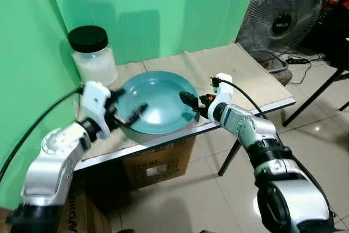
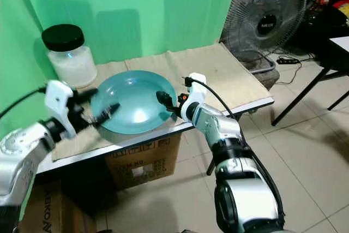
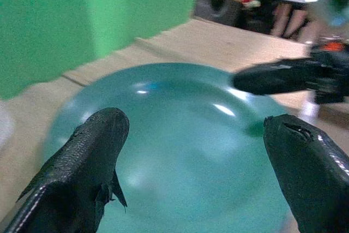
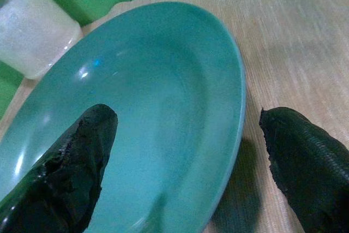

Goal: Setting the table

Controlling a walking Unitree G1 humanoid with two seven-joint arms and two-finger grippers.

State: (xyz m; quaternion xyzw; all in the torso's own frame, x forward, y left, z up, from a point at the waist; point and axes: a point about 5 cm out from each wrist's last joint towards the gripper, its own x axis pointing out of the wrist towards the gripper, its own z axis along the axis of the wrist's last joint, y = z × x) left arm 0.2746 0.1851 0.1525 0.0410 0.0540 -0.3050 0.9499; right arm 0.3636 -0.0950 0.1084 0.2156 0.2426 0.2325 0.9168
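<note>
A teal plate (image 1: 161, 94) lies near the front edge of the cloth-covered table (image 1: 240, 66), its near rim at the table's edge. My left gripper (image 1: 127, 103) is open at the plate's left side, with one finger over the plate's inside and the other by the rim. In the left wrist view the fingers (image 3: 92, 151) stand wide apart over the plate (image 3: 180, 151). At the plate's right rim my right gripper (image 1: 192, 105) is open and straddles it. One finger (image 4: 82, 151) hangs over the plate (image 4: 163, 80) and the other is above the cloth outside.
A glass jar (image 1: 94, 55) with white contents and a black lid stands at the table's back left, against the green wall. A floor fan (image 1: 281, 17) stands behind the table's right end. A cardboard box (image 1: 158, 162) sits under the table, with tiled floor to the right.
</note>
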